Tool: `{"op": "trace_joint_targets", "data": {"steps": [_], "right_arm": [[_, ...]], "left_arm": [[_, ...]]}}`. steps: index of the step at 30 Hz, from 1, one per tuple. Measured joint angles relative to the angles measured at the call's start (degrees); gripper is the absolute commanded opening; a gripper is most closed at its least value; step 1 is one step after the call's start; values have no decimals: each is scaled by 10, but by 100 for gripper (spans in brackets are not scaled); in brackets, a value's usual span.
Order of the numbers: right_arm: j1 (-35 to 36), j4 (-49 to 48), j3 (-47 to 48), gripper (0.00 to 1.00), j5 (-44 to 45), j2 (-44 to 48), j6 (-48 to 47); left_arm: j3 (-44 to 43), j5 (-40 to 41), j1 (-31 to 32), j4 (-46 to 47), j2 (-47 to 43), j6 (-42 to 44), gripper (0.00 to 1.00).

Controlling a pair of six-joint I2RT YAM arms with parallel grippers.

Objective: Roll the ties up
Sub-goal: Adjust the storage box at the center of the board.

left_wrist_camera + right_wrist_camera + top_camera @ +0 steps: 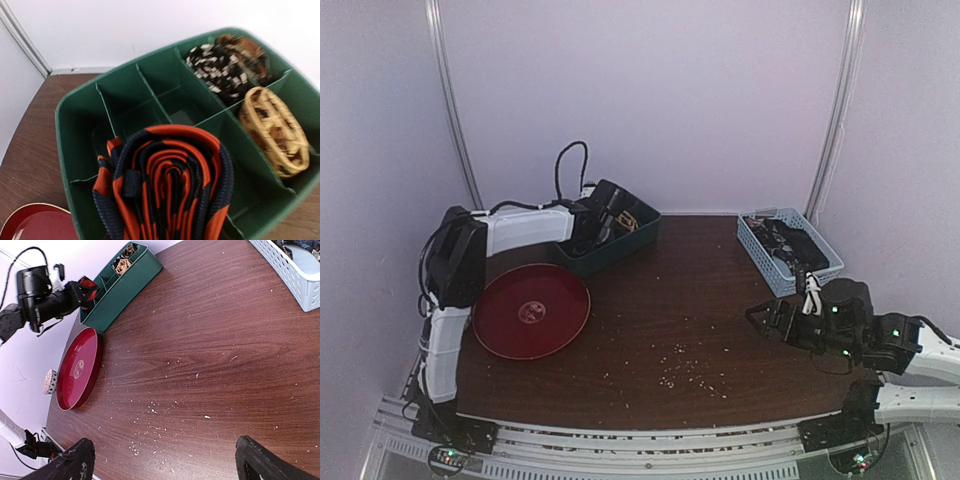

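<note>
My left gripper [608, 218] is shut on a rolled orange-red and navy striped tie [167, 185] and holds it just above the near compartments of a green divided box [80, 125]. The tie hides its fingers in the left wrist view. A black-and-white coiled tie [220, 67], a brown one [245, 46] and a tan patterned coil [272, 131] sit in the box's far compartments. My right gripper [167, 462] is open and empty, low over the bare table at the right [760, 315].
A red round plate [530, 310] lies at the front left, beside the green box [630, 245]. A pale blue basket [765, 262] holding dark fabric stands at the back right. A speckled ball [49, 381] lies past the plate. Crumbs [685, 365] dot the table.
</note>
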State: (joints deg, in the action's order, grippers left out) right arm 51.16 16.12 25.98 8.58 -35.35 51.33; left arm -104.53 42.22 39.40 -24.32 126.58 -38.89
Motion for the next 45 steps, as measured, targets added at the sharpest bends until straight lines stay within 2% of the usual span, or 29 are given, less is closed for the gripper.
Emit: {"op": "trace_joint_targets", "data": {"steps": [5, 19, 34, 45], "right_arm": [[0, 9, 0, 100, 0, 0, -2], [0, -5, 0, 100, 0, -52, -6], [0, -17, 0, 100, -1, -45, -4], [0, -31, 0, 100, -8, -62, -4]], "left_arm": [[-31, 2, -24, -35, 49, -23, 22], [-19, -17, -42, -26, 49, -88, 21], [94, -19, -38, 11, -21, -109, 20], [95, -21, -35, -19, -31, -121, 20]]}}
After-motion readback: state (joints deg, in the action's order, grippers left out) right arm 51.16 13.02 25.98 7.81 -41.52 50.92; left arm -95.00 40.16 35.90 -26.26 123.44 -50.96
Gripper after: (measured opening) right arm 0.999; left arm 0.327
